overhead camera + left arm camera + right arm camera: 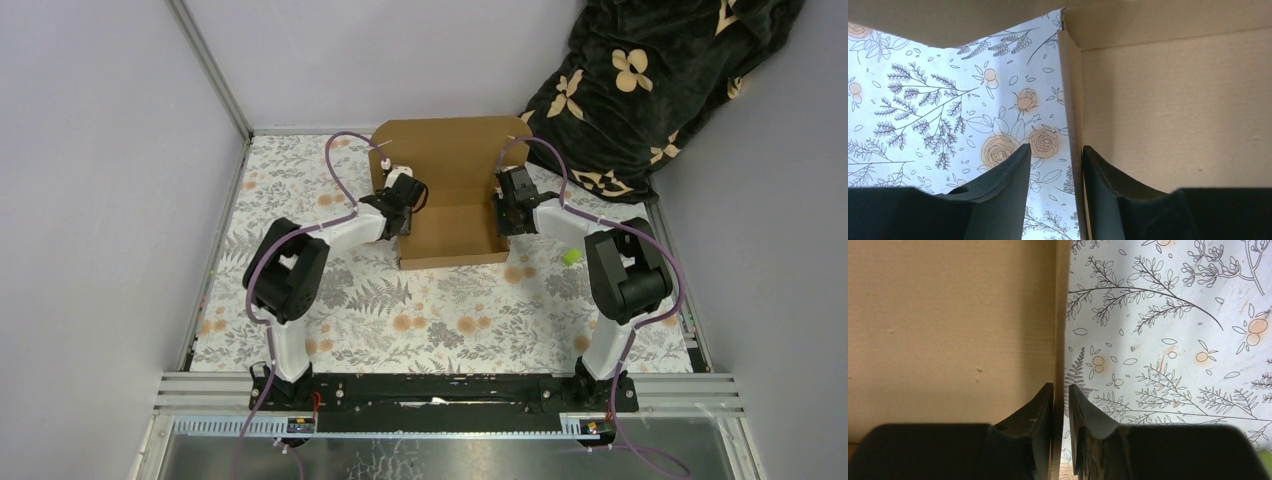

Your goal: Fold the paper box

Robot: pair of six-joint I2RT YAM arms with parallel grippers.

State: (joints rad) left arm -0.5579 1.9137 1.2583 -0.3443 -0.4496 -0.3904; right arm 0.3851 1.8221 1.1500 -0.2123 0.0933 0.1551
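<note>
The paper box (455, 190) is brown cardboard, standing at the middle back of the table with its lid flap raised behind and its side walls up. My left gripper (402, 205) is at the box's left wall. In the left wrist view the left gripper (1055, 150) is open astride that wall (1070, 100); the wall rests against the right finger and the left finger is apart. My right gripper (510, 205) is at the right wall. In the right wrist view the right gripper (1061, 386) is pinched close on that wall (1061, 315).
A small lime-green block (571, 257) lies on the floral tablecloth (430, 310) right of the box, under the right arm. A dark flowered blanket (650, 80) is heaped at the back right. Grey walls close in the left and right sides.
</note>
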